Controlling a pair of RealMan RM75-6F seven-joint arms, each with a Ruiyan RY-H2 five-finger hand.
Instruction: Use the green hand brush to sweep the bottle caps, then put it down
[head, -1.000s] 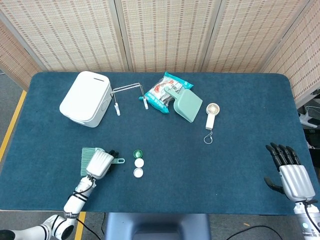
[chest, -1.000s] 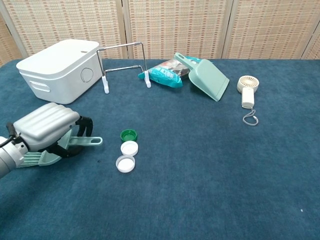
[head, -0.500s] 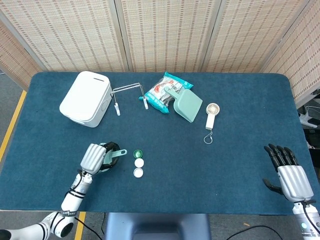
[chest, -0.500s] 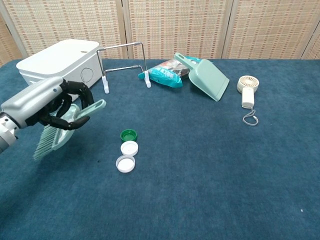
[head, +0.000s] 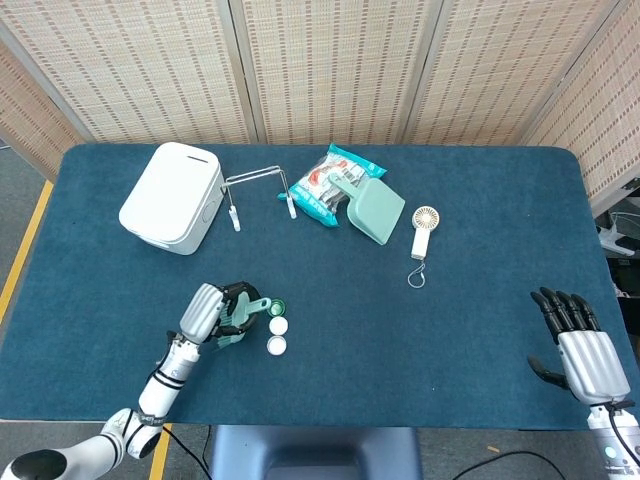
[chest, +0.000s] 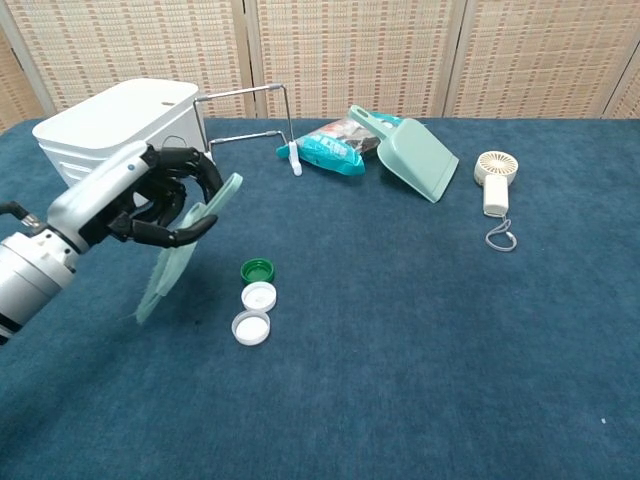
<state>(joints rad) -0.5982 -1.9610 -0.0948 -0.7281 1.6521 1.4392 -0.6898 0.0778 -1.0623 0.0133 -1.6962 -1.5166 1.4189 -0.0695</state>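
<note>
My left hand (head: 213, 312) (chest: 140, 197) grips the green hand brush (chest: 178, 258) (head: 245, 308) by its handle and holds it above the table, bristles hanging down to the left of the caps. Three bottle caps lie in a short column: a green cap (chest: 258, 269) (head: 277, 306) at the far end, a white cap (chest: 259, 295) (head: 279, 325) in the middle and a second white cap (chest: 251, 327) (head: 276, 345) nearest me. My right hand (head: 583, 351) rests near the table's front right edge with fingers spread and nothing in it; the chest view does not show it.
A white box (chest: 118, 139) stands at the back left beside a wire rack (chest: 250, 125). A snack bag (chest: 333, 147) and a green dustpan (chest: 415, 159) lie at the back centre. A small white fan (chest: 494, 180) lies to their right.
My left hand has lifted the brush off the table and carried it right toward the caps, tipping the bristles downward. The right hand has hardly moved.
</note>
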